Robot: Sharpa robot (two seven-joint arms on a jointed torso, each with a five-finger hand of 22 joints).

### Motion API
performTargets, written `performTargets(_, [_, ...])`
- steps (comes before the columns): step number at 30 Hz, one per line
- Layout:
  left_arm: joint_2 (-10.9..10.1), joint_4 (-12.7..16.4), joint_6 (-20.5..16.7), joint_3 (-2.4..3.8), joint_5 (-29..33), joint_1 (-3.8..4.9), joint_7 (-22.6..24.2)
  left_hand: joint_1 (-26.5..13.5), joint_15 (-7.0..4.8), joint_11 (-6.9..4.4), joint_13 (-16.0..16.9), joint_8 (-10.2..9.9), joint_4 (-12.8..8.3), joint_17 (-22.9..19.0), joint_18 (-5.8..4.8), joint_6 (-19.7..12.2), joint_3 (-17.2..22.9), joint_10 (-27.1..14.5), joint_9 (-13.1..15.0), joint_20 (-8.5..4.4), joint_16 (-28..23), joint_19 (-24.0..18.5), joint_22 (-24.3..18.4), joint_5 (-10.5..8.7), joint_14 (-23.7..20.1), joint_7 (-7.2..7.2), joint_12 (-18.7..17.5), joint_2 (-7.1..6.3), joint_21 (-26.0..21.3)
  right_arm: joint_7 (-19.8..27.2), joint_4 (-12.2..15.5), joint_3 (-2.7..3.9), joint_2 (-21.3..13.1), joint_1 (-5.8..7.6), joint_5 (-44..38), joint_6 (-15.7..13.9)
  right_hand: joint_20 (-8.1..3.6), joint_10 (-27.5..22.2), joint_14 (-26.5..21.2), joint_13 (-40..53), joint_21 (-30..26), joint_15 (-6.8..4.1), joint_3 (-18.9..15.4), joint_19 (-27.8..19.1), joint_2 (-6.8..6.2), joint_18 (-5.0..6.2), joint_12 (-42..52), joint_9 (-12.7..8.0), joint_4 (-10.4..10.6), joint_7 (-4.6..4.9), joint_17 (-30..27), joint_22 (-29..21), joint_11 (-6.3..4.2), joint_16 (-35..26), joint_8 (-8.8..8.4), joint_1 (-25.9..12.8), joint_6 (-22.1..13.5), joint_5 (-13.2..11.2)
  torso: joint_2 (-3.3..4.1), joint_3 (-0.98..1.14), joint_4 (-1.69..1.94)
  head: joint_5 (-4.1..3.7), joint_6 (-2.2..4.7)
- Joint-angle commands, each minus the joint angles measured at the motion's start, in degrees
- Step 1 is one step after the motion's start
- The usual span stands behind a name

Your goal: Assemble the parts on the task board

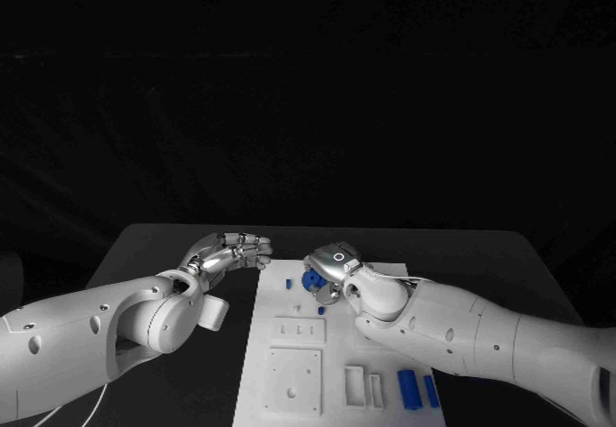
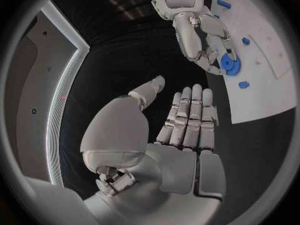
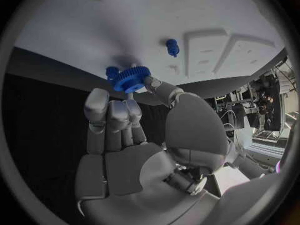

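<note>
Over the far end of the white board (image 1: 293,356), right hand (image 1: 336,267) pinching a blue gear (image 3: 131,78) between thumb and fingertips, just above the surface. Beside the gear, a small blue peg (image 3: 172,47) standing in the board. Off the board's edge, over black table (image 1: 154,249), left hand (image 1: 231,252) empty, fingers straight and close together. Near the board's near end, two blue cylinders (image 1: 417,390) lying side by side.
</note>
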Motion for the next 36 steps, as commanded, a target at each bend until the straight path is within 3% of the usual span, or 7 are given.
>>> performTargets(1, [0.1, 0.1, 0.7, 0.05, -0.2, 0.09, 0.4, -0.7, 0.16, 0.34, -0.1, -0.3, -0.4, 0.1, 0.91, 0.1, -0.1, 0.2, -0.1, 0.23, -0.3, 0.3, 0.9, -0.27, 0.3, 0.05, -0.3, 0.08, -0.3, 0.9, -0.2, -0.14, -0.2, -0.22, 1.4, 1.3, -0.51, -0.4, 0.0, -0.1, 0.1, 0.12, -0.6, -0.2, -0.43, 3.99, -0.4, -0.3, -0.2, 2.14, 0.1, 0.8, 0.1, -0.2, -0.28, 0.0, 1.4, 0.0, -0.01, 0.01, -0.06, 0.12, -0.09])
performTargets(36, [0.1, 0.0, 0.8, 0.05, -0.2, 0.09, 0.4, -0.8, 0.16, 0.36, -0.1, -0.3, -0.5, 0.1, 0.92, 0.1, 0.0, 0.1, -0.1, 0.23, -0.4, 0.3, 0.9, -0.27, 0.4, 0.07, -0.3, 0.11, -0.3, 0.8, 1.0, -0.14, -1.6, -0.34, 2.1, 0.8, -0.47, -0.7, 0.0, -0.3, -0.1, 0.16, -2.6, -0.4, -0.54, 3.99, -0.7, -0.4, -0.7, 2.18, 0.4, 0.8, 0.14, -0.6, -0.39, 0.1, 1.3, 1.0, 0.01, 0.03, -0.09, 0.09, -0.12])
